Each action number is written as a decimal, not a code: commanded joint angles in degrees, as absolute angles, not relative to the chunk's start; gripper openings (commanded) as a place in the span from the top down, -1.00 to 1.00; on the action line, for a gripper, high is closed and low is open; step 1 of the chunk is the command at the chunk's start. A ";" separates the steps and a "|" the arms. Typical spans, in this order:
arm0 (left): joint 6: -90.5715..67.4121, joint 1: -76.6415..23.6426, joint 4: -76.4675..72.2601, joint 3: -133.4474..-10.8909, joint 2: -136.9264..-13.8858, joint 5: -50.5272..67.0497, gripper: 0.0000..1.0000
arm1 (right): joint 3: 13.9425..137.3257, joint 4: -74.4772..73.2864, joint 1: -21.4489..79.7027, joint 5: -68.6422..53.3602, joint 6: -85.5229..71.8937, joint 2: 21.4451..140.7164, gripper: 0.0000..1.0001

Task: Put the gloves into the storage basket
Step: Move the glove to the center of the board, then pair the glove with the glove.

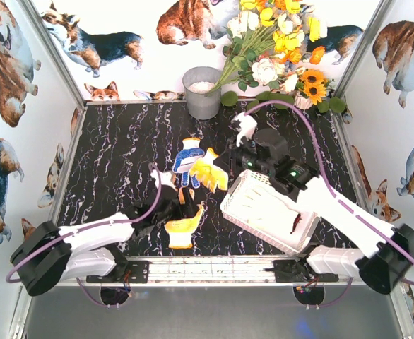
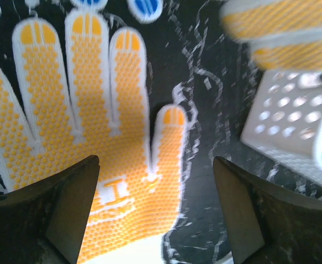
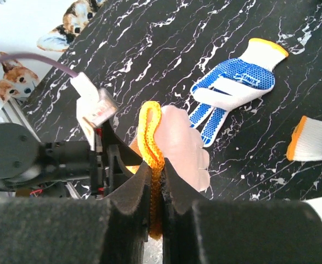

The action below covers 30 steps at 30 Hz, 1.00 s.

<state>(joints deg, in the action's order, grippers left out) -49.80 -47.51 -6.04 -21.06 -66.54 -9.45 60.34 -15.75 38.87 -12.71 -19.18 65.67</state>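
Hovering, left jaws apart, over a yellow-dotted glove [image 2: 95, 137] on the tabletop [image 1: 122, 155] — right jaws clamped on a second glove [image 3: 180, 146] by its yellow cuff, near the storage basket [image 1: 260, 205].

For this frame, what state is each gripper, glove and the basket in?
left gripper: open, holding nothing, over the flat yellow glove.
right gripper: shut on the cuff of the lifted glove.
flat yellow glove: lying palm up on the table.
lifted glove: hanging by its orange cuff.
blue-dotted glove: lying flat on the table.
storage basket: upright on the table.
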 commanded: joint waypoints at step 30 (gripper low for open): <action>-10.10 -4.74 28.24 -47.58 -55.70 -7.81 -0.99 | 64.34 0.05 53.14 -15.00 4.83 88.36 1.00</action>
